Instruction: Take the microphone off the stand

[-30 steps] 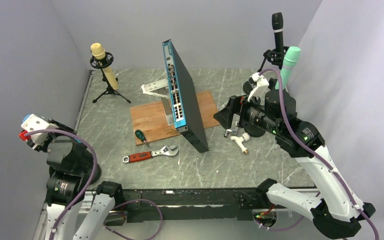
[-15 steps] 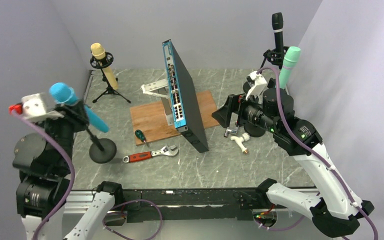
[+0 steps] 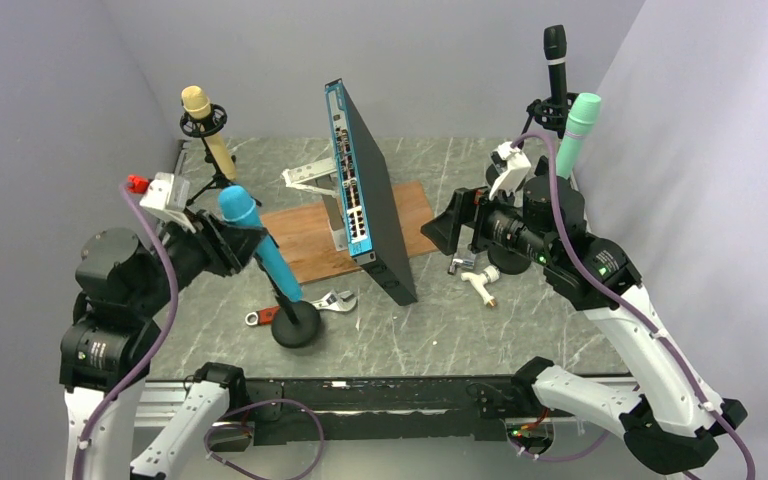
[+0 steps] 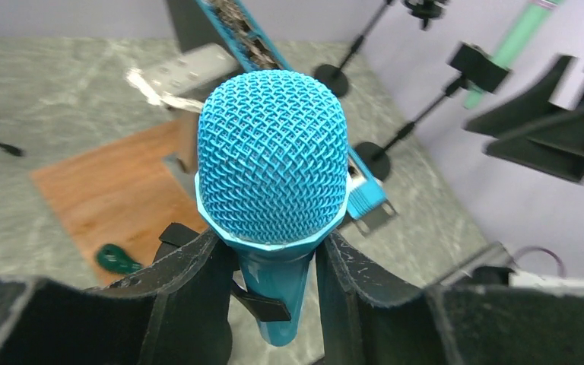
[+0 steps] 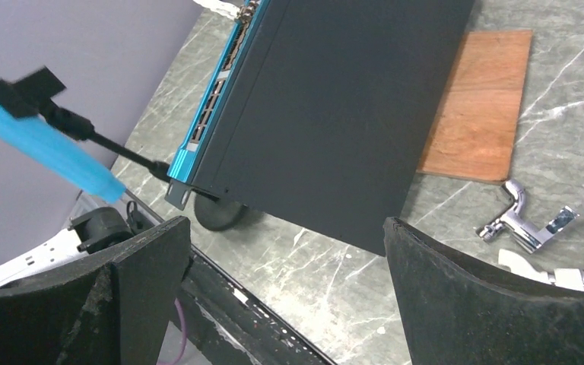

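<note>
A blue microphone sits tilted in the clip of a black stand with a round base, which is in front of the wooden board. My left gripper is shut on the microphone just below its mesh head. In the left wrist view the head fills the middle, the fingers press both sides of the body, and the black clip still holds it. My right gripper is open and empty to the right of the network switch. Its view shows the blue microphone and the base.
A tall network switch stands on edge on a wooden board. A red-handled wrench and a green screwdriver lie beside the base. A yellow microphone stands back left. Black and mint microphones stand back right. A metal fitting lies under my right arm.
My left arm has swung right and up, taking the blue microphone and its stand from the left edge to beside the wrench. My right arm has hardly moved.
</note>
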Motion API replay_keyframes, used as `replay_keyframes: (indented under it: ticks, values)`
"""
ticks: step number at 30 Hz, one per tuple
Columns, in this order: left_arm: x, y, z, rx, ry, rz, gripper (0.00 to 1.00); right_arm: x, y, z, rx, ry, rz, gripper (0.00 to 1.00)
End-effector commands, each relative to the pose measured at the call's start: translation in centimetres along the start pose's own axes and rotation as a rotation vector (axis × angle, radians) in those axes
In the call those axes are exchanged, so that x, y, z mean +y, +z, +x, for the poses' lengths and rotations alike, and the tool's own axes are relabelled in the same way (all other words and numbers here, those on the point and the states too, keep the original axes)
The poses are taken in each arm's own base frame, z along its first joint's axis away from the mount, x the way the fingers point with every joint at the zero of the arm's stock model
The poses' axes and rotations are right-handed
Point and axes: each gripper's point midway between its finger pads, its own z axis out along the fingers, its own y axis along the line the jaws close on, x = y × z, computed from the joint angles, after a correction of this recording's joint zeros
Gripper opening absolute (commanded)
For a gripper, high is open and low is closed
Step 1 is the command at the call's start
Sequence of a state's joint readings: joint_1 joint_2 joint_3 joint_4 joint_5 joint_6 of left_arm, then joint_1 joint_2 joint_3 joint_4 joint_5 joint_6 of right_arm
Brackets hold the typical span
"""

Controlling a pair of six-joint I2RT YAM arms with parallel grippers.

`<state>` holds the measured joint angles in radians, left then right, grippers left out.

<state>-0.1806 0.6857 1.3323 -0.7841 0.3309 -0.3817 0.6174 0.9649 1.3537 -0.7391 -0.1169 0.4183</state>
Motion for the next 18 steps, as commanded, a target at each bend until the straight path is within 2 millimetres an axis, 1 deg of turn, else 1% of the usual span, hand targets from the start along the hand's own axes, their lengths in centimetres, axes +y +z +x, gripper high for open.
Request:
replay_keyframes:
  ticks: [1, 6, 9, 12, 15, 18]
  values:
    - [-5.8, -1.3, -2.1, -0.101, -0.023, 0.295, 0.00, 1.1, 0.6, -0.9, -0.034, 0.022, -0.059, 1.00]
    - [-6.3, -1.4, -1.4, -0.067, -0.036, 0.321, 0.00, 1.6, 1.0, -0.8, -0.021, 0.035, -0.082, 1.00]
    - [-6.8, -0.8, -0.3, -0.032, -0.063, 0.365, 0.00, 1.8, 1.0, -1.0, -0.030, 0.041, -0.088, 1.00]
    - [-6.9, -0.1, 0.8, -0.009, -0.066, 0.374, 0.00, 2.2, 1.0, -1.2, -0.037, 0.044, -0.102, 1.00]
    - [-7.5, 0.6, 1.4, -0.009, -0.052, 0.399, 0.00, 2.8, 1.0, -1.2, -0.038, 0.046, -0.114, 1.00]
    - [-8.0, 1.4, 1.4, -0.009, -0.025, 0.399, 0.00, 3.3, 1.3, -1.2, -0.025, 0.040, -0.111, 1.00]
